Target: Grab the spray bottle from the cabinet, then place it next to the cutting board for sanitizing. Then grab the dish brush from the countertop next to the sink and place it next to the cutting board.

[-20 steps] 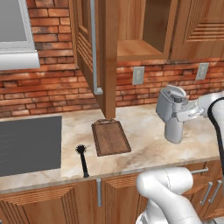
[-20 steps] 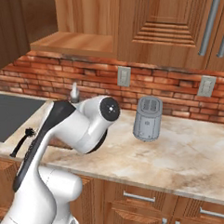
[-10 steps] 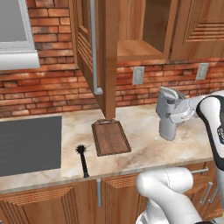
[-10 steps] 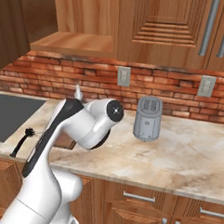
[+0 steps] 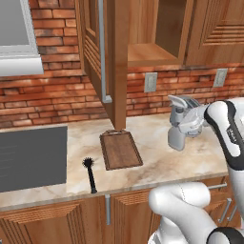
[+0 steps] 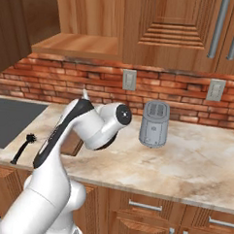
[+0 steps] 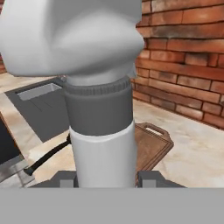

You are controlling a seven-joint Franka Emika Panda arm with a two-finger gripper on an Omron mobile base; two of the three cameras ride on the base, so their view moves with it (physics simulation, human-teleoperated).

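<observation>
The gripper (image 7: 105, 179) is clamped on the bottle (image 7: 101, 131): in the hand view the two fingertips (image 7: 65, 178) sit tight against either side of the white lower body, with the grey neck band and the large pale trigger head above them. In the left base view the bottle (image 5: 180, 125) hangs in the air over the countertop (image 5: 157, 162), clear of the stone, to the right of the board (image 5: 120, 149) and well apart from it. The nozzle head points left in that view.

The board lies flat on the countertop below the open cabinet door (image 5: 113, 62), its handle end towards the brick wall (image 5: 57, 97). In the hand view the board (image 7: 151, 146) shows behind the bottle with its small handle at the far end.

The brush (image 5: 90, 174) lies on the countertop between the sink (image 5: 31, 157) and the board, near the front edge, bristle head away from the edge, handle towards it. It touches neither the board nor the sink. In the right base view the brush (image 6: 24, 146) lies left of the arm, at the sink corner (image 6: 12, 119).

The cabinet (image 5: 157, 33) stands open; its shelf (image 5: 147, 55) is visible.

A grey toaster (image 6: 153, 123) stands on the countertop near the wall, right of the arm in the right base view, below two wall outlets (image 6: 129, 79).
</observation>
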